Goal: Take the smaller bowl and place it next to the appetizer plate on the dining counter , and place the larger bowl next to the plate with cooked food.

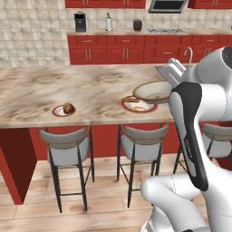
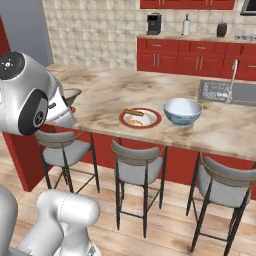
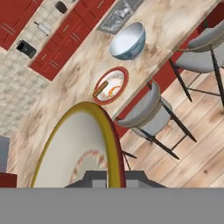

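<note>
Already the larger bowl (image 2: 183, 111) sits on the tabletop (image 1: 36, 84) just beside the plate with cooked food (image 2: 140, 118), so that half looks done. Left to do: the smaller bowl (image 3: 76, 148), pinched at its rim by the closed gripper (image 3: 107, 178), hangs above the tabletop, still well apart from the appetizer plate (image 1: 63, 110). Its fingertips are largely hidden behind the bowl's rim, and the arm blocks the bowl's right edge.
</note>
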### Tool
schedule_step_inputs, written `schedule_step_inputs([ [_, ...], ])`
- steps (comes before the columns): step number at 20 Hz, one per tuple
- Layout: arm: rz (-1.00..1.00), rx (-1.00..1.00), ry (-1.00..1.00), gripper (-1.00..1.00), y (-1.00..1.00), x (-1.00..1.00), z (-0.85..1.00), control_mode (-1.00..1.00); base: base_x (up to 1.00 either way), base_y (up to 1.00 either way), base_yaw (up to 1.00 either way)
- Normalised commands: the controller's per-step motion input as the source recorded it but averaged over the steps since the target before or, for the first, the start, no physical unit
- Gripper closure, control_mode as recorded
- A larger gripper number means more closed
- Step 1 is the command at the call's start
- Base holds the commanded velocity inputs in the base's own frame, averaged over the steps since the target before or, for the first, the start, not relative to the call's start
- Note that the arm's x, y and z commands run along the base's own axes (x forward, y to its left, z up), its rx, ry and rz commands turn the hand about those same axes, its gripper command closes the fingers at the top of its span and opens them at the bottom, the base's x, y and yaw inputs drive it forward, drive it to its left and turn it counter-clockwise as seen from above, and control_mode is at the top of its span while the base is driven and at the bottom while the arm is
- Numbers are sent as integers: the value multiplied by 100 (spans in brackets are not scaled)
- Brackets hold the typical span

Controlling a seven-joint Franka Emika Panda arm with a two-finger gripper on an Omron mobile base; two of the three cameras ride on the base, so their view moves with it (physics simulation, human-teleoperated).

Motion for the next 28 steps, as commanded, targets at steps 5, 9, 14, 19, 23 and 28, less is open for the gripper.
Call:
schedule_step_inputs([
  [5,0,0,0,100,0,0,0,100,79,100,-4],
  [9,0,0,0,100,0,0,0,100,84,100,-4],
  [14,0,0,0,100,0,0,0,100,91,53,-7],
  [19,0,0,0,100,0,0,0,100,82,11,-8],
  [23,0,0,0,100,0,0,0,100,41,11,-10],
  [28,-11,0,0,100,-6,6,-36,-100,0,0,0],
])
